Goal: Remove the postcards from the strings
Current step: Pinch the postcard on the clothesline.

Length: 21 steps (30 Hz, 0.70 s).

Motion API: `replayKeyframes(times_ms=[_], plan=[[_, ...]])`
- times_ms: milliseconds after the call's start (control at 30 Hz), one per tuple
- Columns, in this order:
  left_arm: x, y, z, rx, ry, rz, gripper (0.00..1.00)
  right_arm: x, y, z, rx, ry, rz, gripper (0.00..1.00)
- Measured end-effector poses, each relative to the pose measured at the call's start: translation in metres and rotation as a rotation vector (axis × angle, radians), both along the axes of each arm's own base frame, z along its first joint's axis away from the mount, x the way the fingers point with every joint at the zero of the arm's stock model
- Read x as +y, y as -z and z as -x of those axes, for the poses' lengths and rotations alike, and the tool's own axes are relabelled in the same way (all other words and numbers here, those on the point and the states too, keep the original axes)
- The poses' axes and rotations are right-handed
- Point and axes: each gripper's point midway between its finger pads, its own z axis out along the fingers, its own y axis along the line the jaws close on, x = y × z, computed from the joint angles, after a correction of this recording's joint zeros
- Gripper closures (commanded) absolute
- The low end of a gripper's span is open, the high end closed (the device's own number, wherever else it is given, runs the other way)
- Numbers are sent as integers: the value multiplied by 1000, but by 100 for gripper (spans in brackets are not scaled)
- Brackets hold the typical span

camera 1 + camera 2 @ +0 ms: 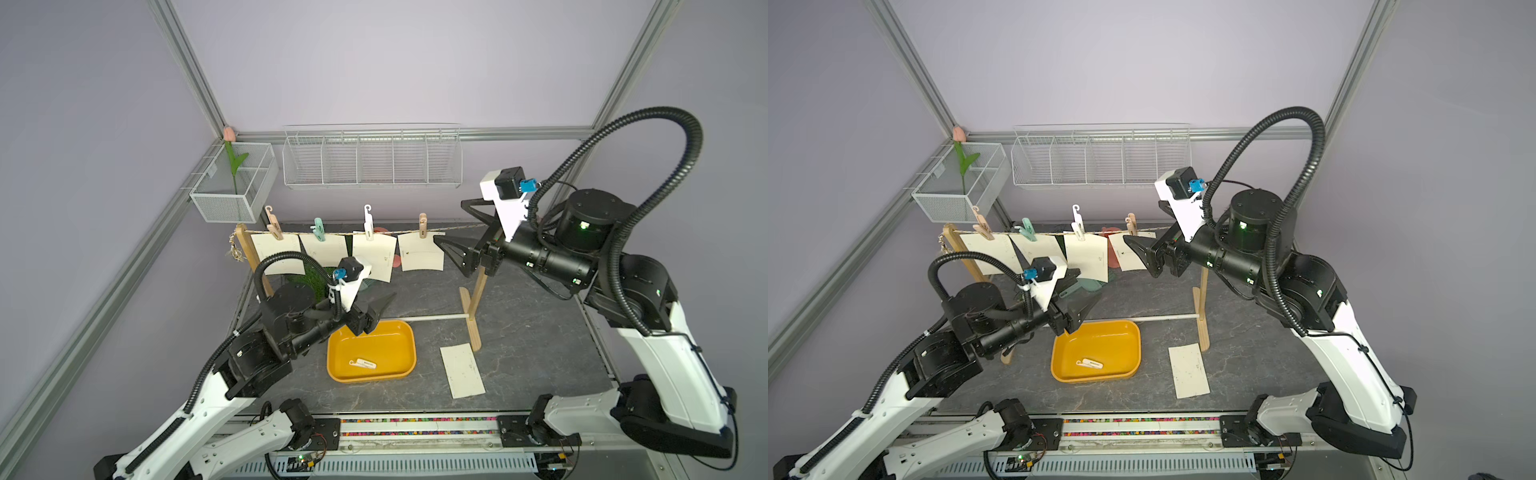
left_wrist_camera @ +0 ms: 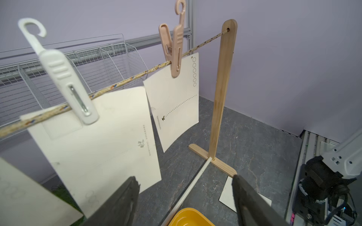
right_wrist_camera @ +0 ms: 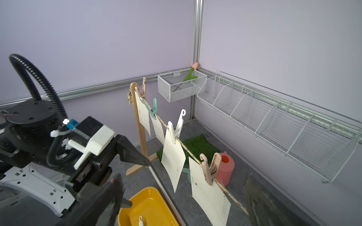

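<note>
Four postcards (image 1: 419, 254) hang on the string (image 2: 121, 83); one postcard (image 1: 462, 370) lies loose, three o'clock of tray (image 1: 390, 338); left pincer (image 2: 185, 177), right pincer (image 1: 448, 219) agape, empty.

White-and-black arms (image 1: 665, 365), ribbed black cable conduits (image 1: 648, 120), blue connectors (image 1: 528, 185)

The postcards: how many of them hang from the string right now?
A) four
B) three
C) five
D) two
A: four postcards hang clipped to the string, while a fifth postcard lies flat on the table.
</note>
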Motion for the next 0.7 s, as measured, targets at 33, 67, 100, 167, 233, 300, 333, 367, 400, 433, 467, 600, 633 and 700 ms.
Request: replayKeyframes(times_ms=[33,67,100,167,233,300,333,367,400,433,467,600,633,700], plan=[[-4,-1,-6,2,9,-4,23,0,2,-7,13,0,7,2],[-9,0,-11,6,20,-10,23,-1,4,-12,25,-3,13,2],[-14,2,-16,12,35,-20,23,-2,7,-18,39,-7,20,1],[-22,8,-20,22,62,-33,23,-2,11,-26,62,-18,35,1],[-29,13,-23,28,84,-46,23,-1,14,-31,84,-42,54,4],[-31,13,-26,23,91,-48,24,0,19,-35,101,-66,77,6],[-32,13,-28,19,89,-47,24,1,22,-37,112,-77,89,7],[-31,12,-31,15,84,-44,24,2,26,-39,118,-85,101,8],[-30,11,-34,8,76,-41,24,2,30,-42,129,-92,114,8],[-30,9,-36,1,69,-36,23,3,35,-44,139,-98,127,9],[-29,7,-39,-5,62,-31,24,4,39,-46,146,-104,139,10],[-35,5,-50,-21,51,-18,24,7,55,-55,174,-119,177,11],[-37,7,-54,-19,50,-19,24,9,58,-57,177,-122,183,11],[-43,11,-60,-12,51,-25,24,10,61,-60,177,-130,192,11]])
